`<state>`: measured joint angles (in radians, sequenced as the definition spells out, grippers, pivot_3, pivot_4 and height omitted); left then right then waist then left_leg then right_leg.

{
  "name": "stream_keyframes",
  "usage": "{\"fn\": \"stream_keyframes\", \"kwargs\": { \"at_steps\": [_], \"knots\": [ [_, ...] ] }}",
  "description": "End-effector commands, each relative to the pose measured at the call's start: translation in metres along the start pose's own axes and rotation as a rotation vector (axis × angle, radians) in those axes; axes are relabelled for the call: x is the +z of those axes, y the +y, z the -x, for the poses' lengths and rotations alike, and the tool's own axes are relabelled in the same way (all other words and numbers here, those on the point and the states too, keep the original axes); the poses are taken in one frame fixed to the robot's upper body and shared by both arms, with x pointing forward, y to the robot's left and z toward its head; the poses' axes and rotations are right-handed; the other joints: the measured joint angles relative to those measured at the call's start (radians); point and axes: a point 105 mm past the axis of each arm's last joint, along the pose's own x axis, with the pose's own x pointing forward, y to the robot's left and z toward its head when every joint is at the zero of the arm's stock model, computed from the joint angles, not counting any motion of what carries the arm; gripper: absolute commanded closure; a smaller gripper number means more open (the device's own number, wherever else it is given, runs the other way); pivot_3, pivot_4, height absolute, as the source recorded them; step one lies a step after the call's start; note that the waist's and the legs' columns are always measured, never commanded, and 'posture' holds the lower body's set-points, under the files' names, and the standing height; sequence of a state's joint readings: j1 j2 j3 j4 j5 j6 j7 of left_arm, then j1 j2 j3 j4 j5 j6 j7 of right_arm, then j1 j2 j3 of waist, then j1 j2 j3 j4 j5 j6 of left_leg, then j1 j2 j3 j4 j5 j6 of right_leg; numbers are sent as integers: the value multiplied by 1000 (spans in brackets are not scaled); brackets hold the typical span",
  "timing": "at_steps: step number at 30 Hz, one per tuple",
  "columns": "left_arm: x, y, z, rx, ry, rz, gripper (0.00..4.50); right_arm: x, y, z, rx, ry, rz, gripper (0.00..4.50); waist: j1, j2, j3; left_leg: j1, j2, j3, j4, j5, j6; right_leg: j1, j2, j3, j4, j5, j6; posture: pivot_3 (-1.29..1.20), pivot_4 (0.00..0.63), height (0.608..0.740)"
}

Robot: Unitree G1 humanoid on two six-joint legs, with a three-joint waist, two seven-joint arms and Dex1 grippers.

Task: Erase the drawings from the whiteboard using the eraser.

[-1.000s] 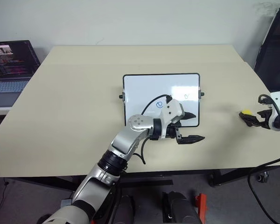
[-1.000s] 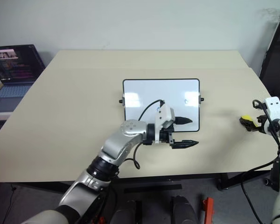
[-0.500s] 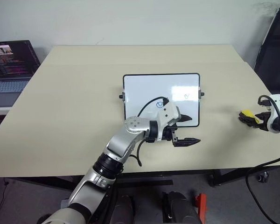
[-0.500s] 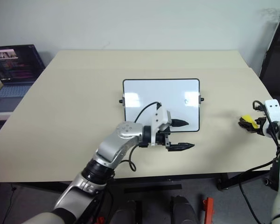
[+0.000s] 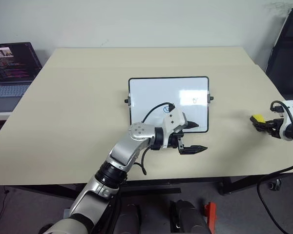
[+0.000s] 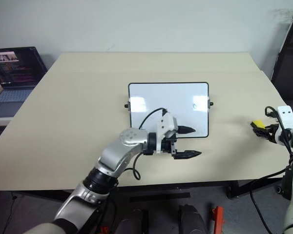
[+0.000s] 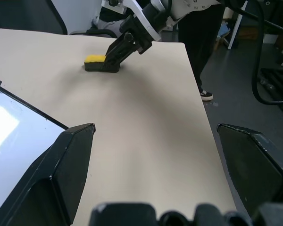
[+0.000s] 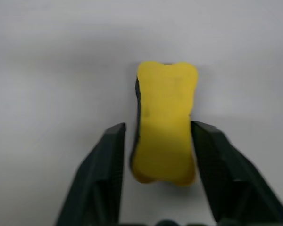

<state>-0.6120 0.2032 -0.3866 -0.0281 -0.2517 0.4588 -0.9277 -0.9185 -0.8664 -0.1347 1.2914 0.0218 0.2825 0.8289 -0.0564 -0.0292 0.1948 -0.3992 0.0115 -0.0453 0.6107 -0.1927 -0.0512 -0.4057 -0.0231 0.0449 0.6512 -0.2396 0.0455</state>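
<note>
Fingers of right end effector (image 8: 162, 150) flank eraser (image 8: 165, 121) on table (image 5: 78, 107)

- Your bench (image 5: 78, 112) looks matt, smooth and beige.
- Your whiteboard (image 5: 156, 92) is glossy white and catches glare inside its thin black frame.
- The eraser (image 8: 165, 120) looks like soft, matt yellow foam.
- Your left gripper (image 5: 195, 137) has matt black fingers.

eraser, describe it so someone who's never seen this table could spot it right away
On the beige table, look well to the right of the whiteboard, near the table's right edge. The eraser lies flat there between the right gripper fingers: a small yellow block with a dark underside, the only yellow thing there.
</note>
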Motion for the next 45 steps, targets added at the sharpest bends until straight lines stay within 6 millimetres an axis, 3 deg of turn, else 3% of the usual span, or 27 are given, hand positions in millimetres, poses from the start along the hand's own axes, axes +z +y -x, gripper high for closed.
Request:
{"fn": "stream_keyframes", "kwargs": {
  "at_steps": [1, 9, 15, 23, 29, 33, 36, 38, 41, 45],
  "knots": [
    [12, -4, 1, -9, -31, -33, 0, 4, -1, 1, -6, -17, 16, 3445, 0, 0, 0, 0, 0, 0, 0, 0, 0, 0, 0, 0, 0, 0, 0, 0, 150, 740],
    [11, -1, 2, 10, -27, -31, 0, -2, 1, -3, -8, -9, 11, 3617, 0, 0, 0, 1, 0, 0, 2, 0, 0, 1, 0, 0, 2, 0, 0, 0, 150, 740],
    [13, 6, 7, 38, -26, -42, 0, 8, 0, 2, 6, -49, 19, 3620, 0, 0, 0, 2, 0, 0, 3, 0, 0, 1, 0, 0, 4, 0, 1, 0, 150, 740],
    [21, 27, 32, 119, -33, -51, 0, 28, -9, 19, -1, -129, 41, 3632, 0, 0, 0, 2, 0, 0, 3, 0, 0, 1, 0, 1, 5, 0, 1, 0, 150, 740],
    [29, 39, 66, 180, -25, -72, 0, 47, -12, 34, 1, -200, 63, 3632, -1, 0, 0, 2, 0, 0, 3, 0, 0, 1, 0, 1, 6, 0, 0, 0, 150, 740],
    [32, 38, 90, 194, 41, -129, 0, 62, -3, 42, 24, -255, 104, 3632, -1, 0, 0, 2, 0, 0, 3, 0, 0, 0, 0, 1, 6, 0, 0, 0, 150, 740],
    [49, 47, 121, 283, 22, -175, 0, 94, 9, 55, 9, -383, 128, 3640, -3, 0, 0, 2, 0, 1, 3, 0, 0, 0, 0, 1, 6, 0, 0, 0, 150, 740],
    [57, 48, 134, 310, 0, -190, 0, 103, 23, 58, 41, -414, 149, 3641, -3, 0, 0, 2, 1, 1, 3, 0, 0, -1, 0, 1, 7, 0, 0, 0, 150, 740],
    [67, 49, 141, 331, -30, -205, 0, 107, 39, 59, 78, -415, 192, 3641, 1, 0, 0, 2, 1, 0, 3, 0, 0, 0, 1, 0, 7, 0, 0, 0, 150, 740],
    [78, 47, 152, 341, -71, -199, 0, 129, 63, 66, 137, -475, 239, 3641, 5, 0, 0, 0, 0, 0, 4, 0, 0, 0, 0, 0, 7, 0, 0, 0, 150, 740]
  ]
}}
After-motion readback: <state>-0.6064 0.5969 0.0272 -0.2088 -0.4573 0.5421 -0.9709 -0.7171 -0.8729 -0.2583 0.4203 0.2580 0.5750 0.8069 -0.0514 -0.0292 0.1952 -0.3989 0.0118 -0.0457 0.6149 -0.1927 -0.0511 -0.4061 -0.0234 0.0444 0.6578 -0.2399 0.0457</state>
